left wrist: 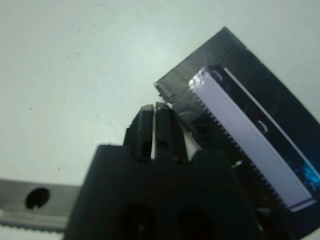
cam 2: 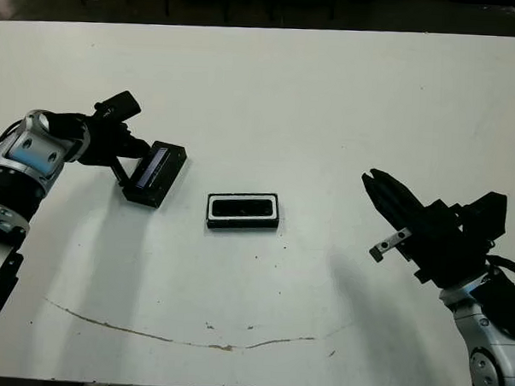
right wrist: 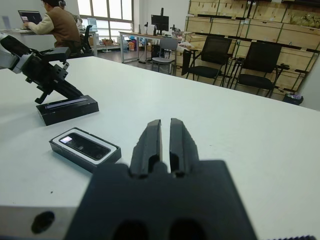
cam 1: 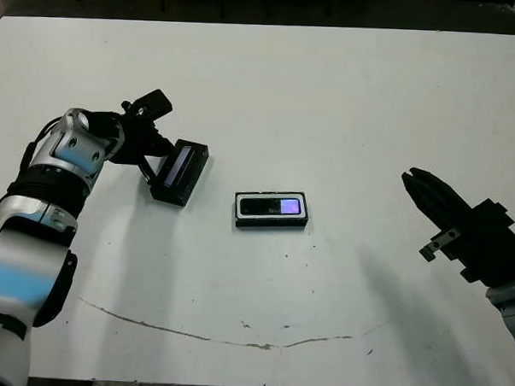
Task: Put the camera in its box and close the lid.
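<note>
The right end effector (cam 1: 422,188) is hovering over the near right of the white counter (cam 1: 330,94), its two black fingers pressed together and holding nothing, pointing toward the middle. Well to its left, near the centre of the counter, the box (cam 1: 271,210) is lying flat with the camera (cam 1: 272,206) sitting inside it; the camera's purple-blue screen is facing up on the right half. The box is uncovered.

Further left and slightly farther back, the lid (cam 1: 181,172) is resting on the counter, clear of the box, with its silvery label strip facing up. The left end effector (left wrist: 156,131) is sitting at the lid's far left side, its fingers closed together with their tips touching the lid's edge but not gripping it.

Beyond the counter, in the right wrist view, a person (right wrist: 54,22) is sitting at a desk.
</note>
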Controlling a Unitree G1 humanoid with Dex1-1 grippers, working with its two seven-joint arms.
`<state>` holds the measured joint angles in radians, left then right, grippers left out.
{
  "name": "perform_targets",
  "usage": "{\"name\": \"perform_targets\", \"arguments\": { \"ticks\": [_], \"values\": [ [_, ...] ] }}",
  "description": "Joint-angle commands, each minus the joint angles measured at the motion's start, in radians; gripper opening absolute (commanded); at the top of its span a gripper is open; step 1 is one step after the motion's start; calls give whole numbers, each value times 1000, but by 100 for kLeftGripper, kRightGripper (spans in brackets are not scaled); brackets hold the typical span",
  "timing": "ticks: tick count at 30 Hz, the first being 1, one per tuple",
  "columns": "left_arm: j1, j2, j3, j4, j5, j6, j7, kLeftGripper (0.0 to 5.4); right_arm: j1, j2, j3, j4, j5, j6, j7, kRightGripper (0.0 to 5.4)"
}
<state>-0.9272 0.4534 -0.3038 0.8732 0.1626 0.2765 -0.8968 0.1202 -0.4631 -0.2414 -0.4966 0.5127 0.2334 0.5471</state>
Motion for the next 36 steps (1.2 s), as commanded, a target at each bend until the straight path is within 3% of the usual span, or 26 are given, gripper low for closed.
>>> {"name": "perform_targets", "arguments": {
  "ticks": [1,8,12,16,20,23,26,29,36],
  "values": [
    [25,20,1,7,24,23,12,0,20,5,-1,2,-4,7,-7,1],
    [50,118,9,-50,78,5,53,0,15,8,5,24,-2,-8,0,1],
    [97,182,67,-150,57,64,65,0,13,10,7,45,-11,-32,11,1],
    [290,193,289,-481,-52,170,196,0,14,6,7,39,-10,-19,0,1],
    [499,78,537,-887,-214,300,341,0,18,6,8,32,-1,-5,-5,1],
    [631,-3,608,-1150,-281,312,416,0,15,12,12,36,0,-16,-1,1],
    [733,-50,581,-1370,-279,382,489,9,12,17,20,32,1,-9,-9,0],
    [823,-22,475,-1515,-217,395,520,43,2,17,30,46,0,-21,5,0],
    [883,17,270,-1502,-165,397,493,169,4,11,27,27,-3,27,-32,0]
  ]
}}
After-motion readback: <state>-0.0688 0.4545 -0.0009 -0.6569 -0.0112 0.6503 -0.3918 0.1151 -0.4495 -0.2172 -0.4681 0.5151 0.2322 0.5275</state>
